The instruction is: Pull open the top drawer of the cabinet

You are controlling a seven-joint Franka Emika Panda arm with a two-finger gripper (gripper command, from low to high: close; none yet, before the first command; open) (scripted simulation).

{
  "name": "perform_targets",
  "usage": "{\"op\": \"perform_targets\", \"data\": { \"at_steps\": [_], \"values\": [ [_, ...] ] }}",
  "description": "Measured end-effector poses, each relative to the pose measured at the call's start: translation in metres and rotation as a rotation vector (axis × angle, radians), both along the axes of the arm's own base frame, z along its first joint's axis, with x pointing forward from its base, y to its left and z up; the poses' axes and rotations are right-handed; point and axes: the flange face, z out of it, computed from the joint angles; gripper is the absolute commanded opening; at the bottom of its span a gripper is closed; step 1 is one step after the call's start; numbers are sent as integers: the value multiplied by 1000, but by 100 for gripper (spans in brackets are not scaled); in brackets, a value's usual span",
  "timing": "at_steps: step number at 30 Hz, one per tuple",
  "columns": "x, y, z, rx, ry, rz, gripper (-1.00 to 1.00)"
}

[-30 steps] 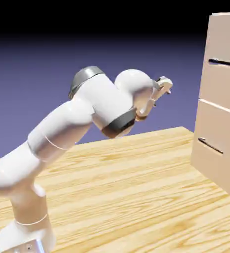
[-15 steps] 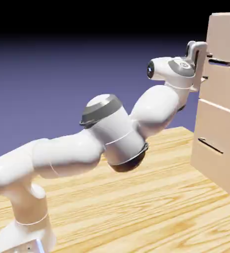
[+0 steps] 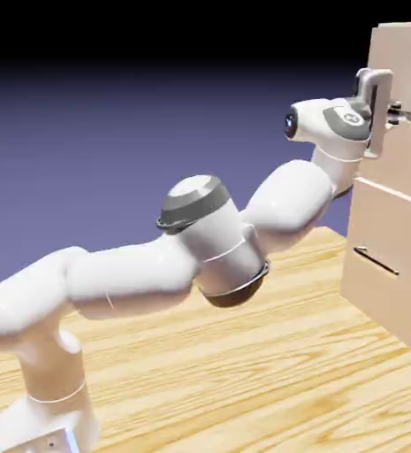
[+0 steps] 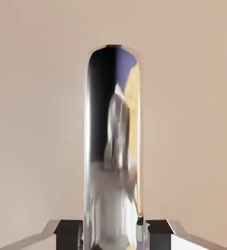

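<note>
Beige top drawer (image 3: 401, 133) sits at the upper right of your exterior view, front panel flush with the cabinet (image 3: 391, 265), so it's not pulled out yet. Its handle (image 3: 407, 115) is a thin dark bar, running level across the front.

Tool (image 3: 392, 113) is right at that handle, pointing level into the drawer face. In your hand view the handle (image 4: 113, 146) fills the middle as a shiny rounded metal bar, reflecting the blue backdrop and the wood. It runs between the two dark pads (image 4: 69, 230), and both pads press against its sides. So the tool is clamped narrow on the handle.

Behind the bar you see only plain beige drawer front.

Lower drawer (image 3: 385, 279) sits directly under the top one, also closed, with its own dark handle (image 3: 376, 262) showing slanted from this angle.

Arm (image 3: 200, 239) rises from the lower left, elbow bent above the table (image 3: 244, 372), wrist reaching up and right to the cabinet. Cabinet stands on the table's right side.
</note>
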Motion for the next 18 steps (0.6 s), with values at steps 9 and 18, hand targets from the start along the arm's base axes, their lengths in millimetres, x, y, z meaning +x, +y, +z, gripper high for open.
{"op": "perform_targets", "data": {
  "at_steps": [9, 18],
  "values": [
    [-72, 0, 0, 0, -1, 0, -100],
    [-162, 0, 0, 0, -1, 0, -100]
  ]
}}
